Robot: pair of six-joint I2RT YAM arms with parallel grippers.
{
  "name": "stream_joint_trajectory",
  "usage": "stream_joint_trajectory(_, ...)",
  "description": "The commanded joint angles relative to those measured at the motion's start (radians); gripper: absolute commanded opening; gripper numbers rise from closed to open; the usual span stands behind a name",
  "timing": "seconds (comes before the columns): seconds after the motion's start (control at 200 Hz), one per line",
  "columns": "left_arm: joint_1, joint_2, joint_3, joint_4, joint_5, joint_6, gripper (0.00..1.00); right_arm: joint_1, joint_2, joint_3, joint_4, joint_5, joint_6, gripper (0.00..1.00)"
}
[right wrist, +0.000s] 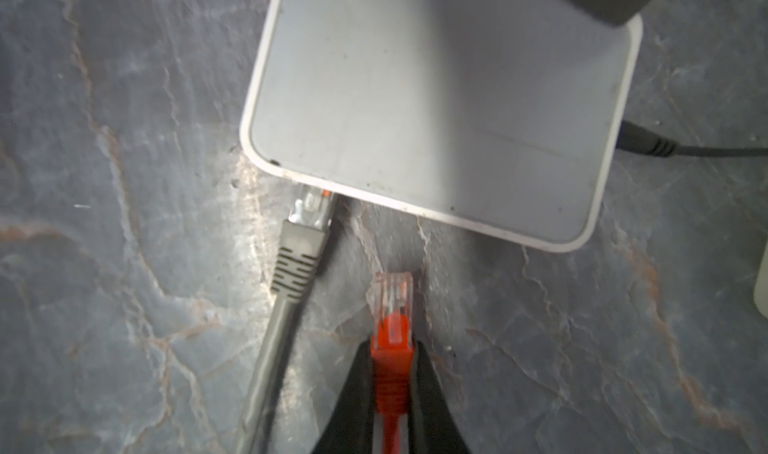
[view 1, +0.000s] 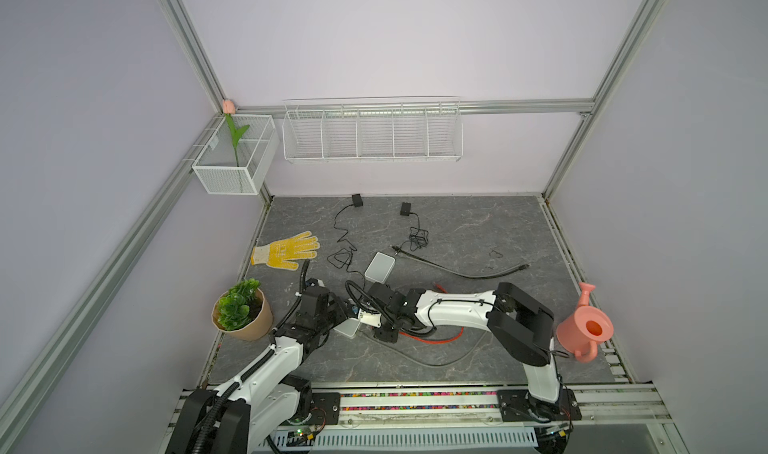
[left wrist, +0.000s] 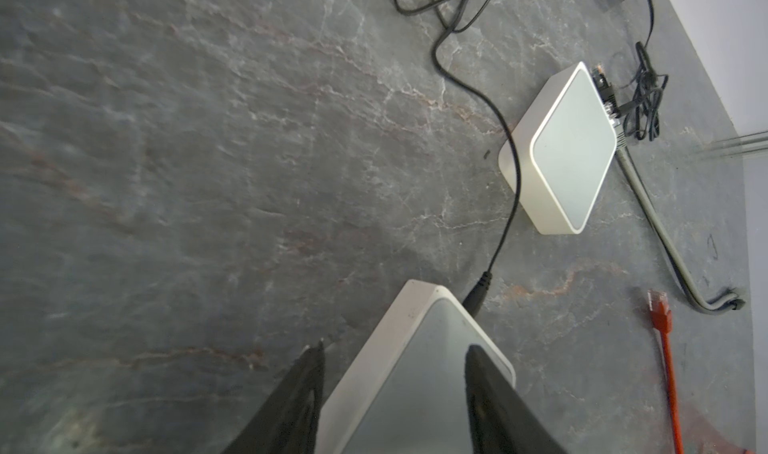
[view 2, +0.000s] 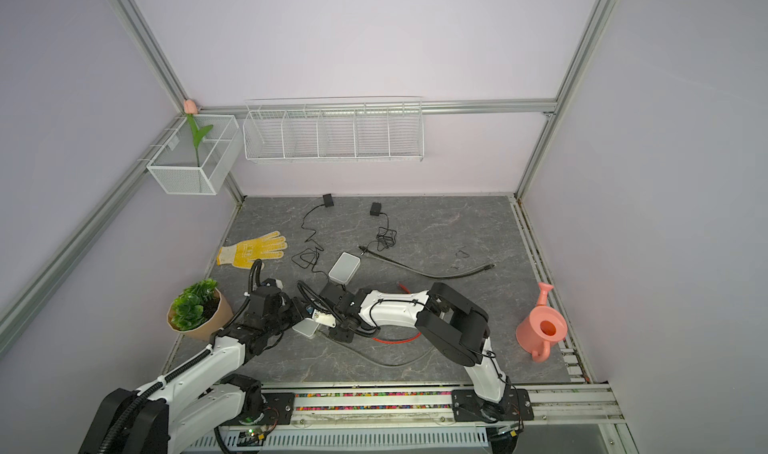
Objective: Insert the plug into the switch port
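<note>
Nearby, grey plug [right wrist: 305,211] seated in switch [right wrist: 415,99]; right fingers [right wrist: 432,394] clamping orange plug [right wrist: 392,306], left fingers [left wrist: 299,398] spread astride switch

Front centre: plug [right wrist: 392,302] just beside switch [right wrist: 440,111], apart; second switch [view 1: 379,267] behind; plant [view 1: 239,310] far left; watering can [view 1: 584,327] far right.

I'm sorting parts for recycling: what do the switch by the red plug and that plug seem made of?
Switch: probably plastic, white rim, smooth grey semi-gloss top. Red plug: clear hard plastic tip with contacts showing through; orange-red ribbed boot, likely soft rubbery plastic.
</note>
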Motion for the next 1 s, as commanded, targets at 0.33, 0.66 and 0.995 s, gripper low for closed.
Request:
stream_joint_trajectory(0.33, -0.016, 0.001, -0.037, 0.047, 0.1, -0.013, 0.47, -0.015, 0.079, 0.145, 0.029, -0.12, 0.011, 0.07)
stream_joint_trajectory(0.66, -0.016, -0.014, -0.045, 0.036, 0.127, -0.021, 0.47, -0.034, 0.109, 0.204, -0.001, -0.133, 0.012, 0.07)
stream_joint_trajectory(0.995, -0.016, -0.045, -0.056, 0.042, 0.17, -0.015, 0.48, -0.035, 0.143, 0.264, -0.042, -0.106, 0.003, 0.07)
